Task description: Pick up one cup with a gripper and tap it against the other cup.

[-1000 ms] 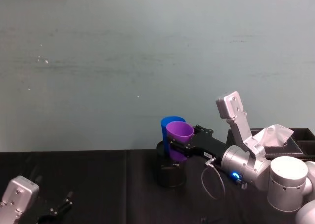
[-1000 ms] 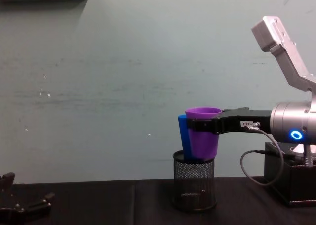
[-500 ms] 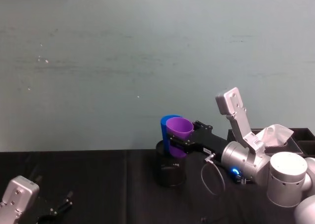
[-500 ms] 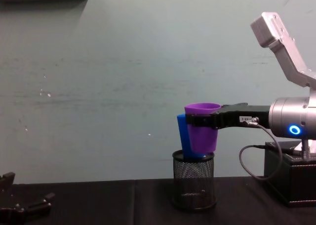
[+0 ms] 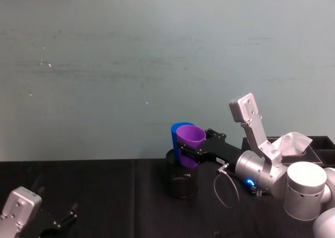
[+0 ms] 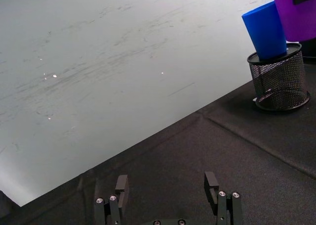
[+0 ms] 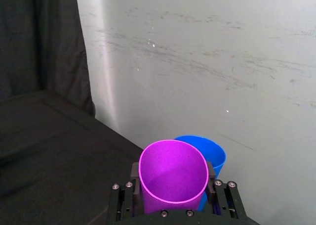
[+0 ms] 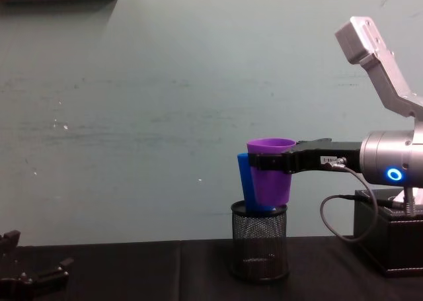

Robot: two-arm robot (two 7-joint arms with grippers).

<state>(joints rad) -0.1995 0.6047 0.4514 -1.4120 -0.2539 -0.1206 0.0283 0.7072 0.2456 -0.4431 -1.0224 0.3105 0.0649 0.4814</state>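
chest view: tapered purple cup [image 8: 271,182] between right gripper [image 8: 267,163] fingers, beside smooth blue cup [image 8: 243,179]; left gripper [image 6: 166,185] fingers wide

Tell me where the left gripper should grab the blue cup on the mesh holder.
Probably the bare upper wall of the blue cup, below the rim, coming from the robot's left. Its base sits on top of the black mesh pen holder, and the purple cup, clamped in the right gripper, crowds its right side. The left gripper sits open, low left.
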